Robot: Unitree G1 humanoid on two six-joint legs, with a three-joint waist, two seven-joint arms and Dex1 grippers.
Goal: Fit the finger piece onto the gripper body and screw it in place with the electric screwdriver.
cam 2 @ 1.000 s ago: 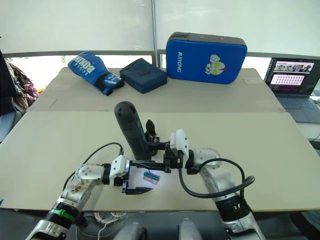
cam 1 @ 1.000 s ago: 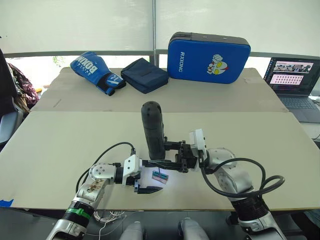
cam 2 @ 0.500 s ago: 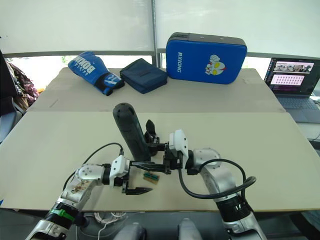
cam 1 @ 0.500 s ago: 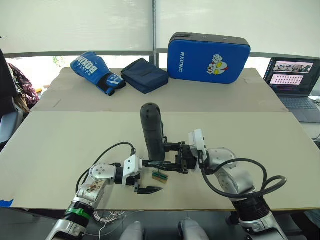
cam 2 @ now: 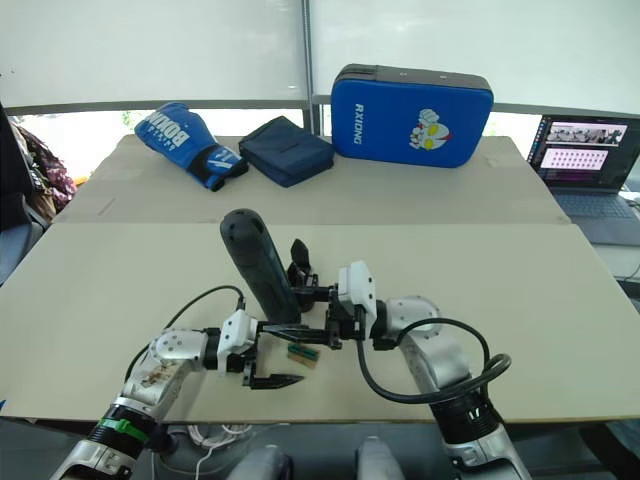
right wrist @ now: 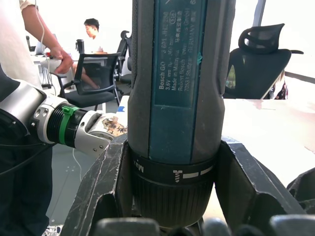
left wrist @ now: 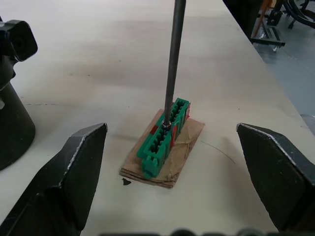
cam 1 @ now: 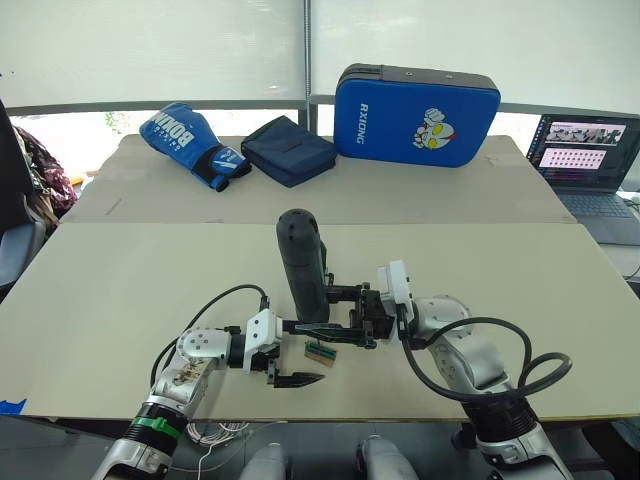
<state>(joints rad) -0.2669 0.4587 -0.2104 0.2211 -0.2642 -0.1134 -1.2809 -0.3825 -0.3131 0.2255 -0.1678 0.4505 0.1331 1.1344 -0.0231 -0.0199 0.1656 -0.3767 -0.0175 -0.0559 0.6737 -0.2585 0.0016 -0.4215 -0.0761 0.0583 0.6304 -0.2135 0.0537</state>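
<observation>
Your right gripper (cam 1: 345, 318) is clamped around the barrel of the electric screwdriver (cam 1: 302, 260), one finger on each side of the collar, as the right wrist view shows. The tool stands nearly upright, rounded end up and leaning slightly toward your left, so its long axis runs almost straight down to the counter (cam 1: 120, 290).

Follow that axis down: the thin metal bit (left wrist: 173, 59) meets the top of a small green screw block (left wrist: 164, 135) sitting on a scrap of brown cardboard (left wrist: 182, 152). In the left wrist view the tip touches the block near its middle row.

Your left gripper (cam 1: 295, 352) rests low by the counter's near edge with its fingers spread wide, holding nothing; the block lies between them and a little ahead.

The gripper body (cam 2: 298, 268) stands just behind the screwdriver, farther from you, with its pointed finger up. From these views I cannot tell you where the finger piece is.

The next move likely turns on this: the body lies away from you, beyond the bit, and your right arm is the nearer one.
</observation>
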